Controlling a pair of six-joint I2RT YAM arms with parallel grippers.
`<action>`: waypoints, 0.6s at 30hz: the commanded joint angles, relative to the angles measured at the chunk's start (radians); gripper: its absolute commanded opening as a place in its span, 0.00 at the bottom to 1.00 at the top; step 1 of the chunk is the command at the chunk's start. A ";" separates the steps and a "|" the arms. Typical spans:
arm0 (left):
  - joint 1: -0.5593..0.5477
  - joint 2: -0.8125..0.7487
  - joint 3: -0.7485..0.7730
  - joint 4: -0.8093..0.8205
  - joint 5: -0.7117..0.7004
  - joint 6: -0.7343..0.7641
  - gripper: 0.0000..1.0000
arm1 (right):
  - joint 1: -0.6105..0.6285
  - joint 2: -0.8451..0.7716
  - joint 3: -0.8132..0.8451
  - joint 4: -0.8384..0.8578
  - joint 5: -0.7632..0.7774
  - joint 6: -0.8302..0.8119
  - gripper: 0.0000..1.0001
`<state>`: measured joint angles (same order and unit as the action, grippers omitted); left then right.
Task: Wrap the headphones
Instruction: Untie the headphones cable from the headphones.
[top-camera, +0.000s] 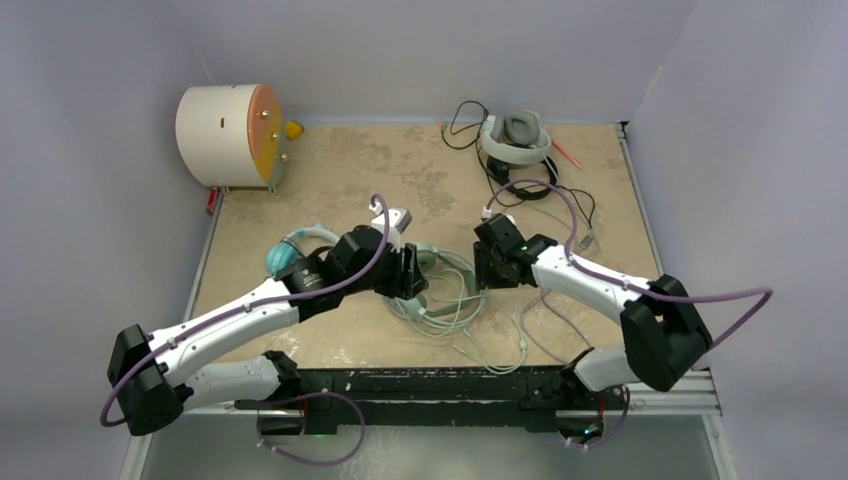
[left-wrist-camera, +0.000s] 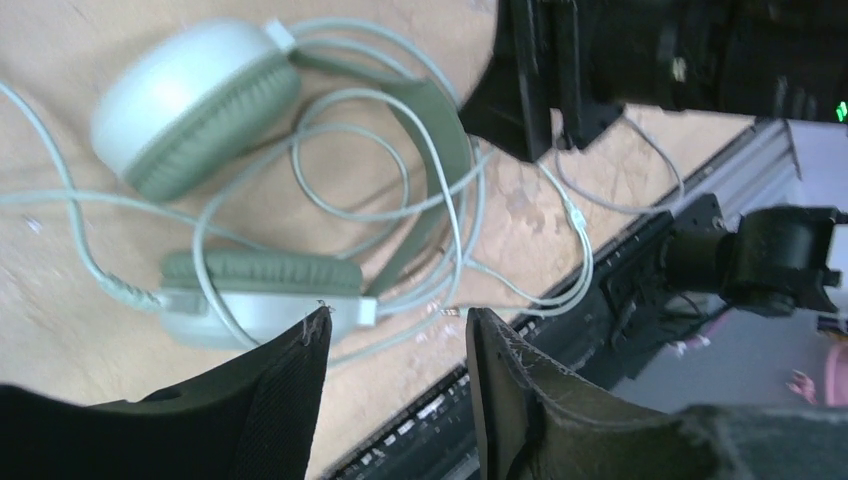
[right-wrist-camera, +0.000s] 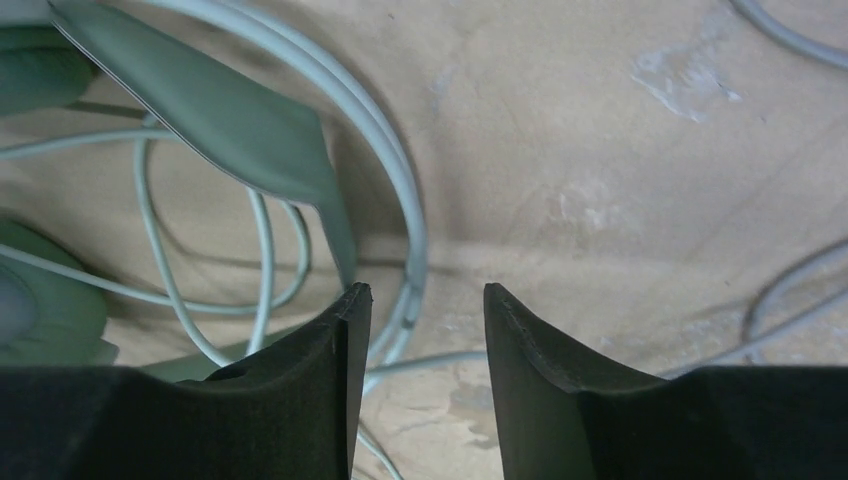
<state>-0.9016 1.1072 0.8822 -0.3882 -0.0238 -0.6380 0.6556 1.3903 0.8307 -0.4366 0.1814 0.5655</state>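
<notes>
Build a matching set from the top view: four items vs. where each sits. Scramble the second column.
Items
1. mint-green headphones
2. white-and-grey headphones
3. teal headphones
4. cream drum

Places
a. far left corner
b. centre, cable in loose loops
c. far edge, right side
d. left of centre

Pairs: 1-b, 2-c, 3-d, 4-a
</notes>
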 joint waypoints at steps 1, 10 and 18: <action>-0.021 -0.072 -0.087 -0.044 0.083 -0.114 0.49 | -0.004 0.060 0.064 0.057 -0.069 -0.029 0.47; -0.020 -0.029 -0.290 0.100 -0.027 -0.205 0.39 | 0.005 0.058 -0.022 0.149 -0.138 0.008 0.27; 0.075 0.263 -0.158 0.263 -0.056 -0.089 0.30 | 0.170 -0.085 -0.159 0.133 -0.081 0.130 0.28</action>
<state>-0.8852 1.2747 0.6205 -0.2890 -0.0334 -0.7914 0.7498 1.3777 0.7044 -0.3035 0.0967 0.6224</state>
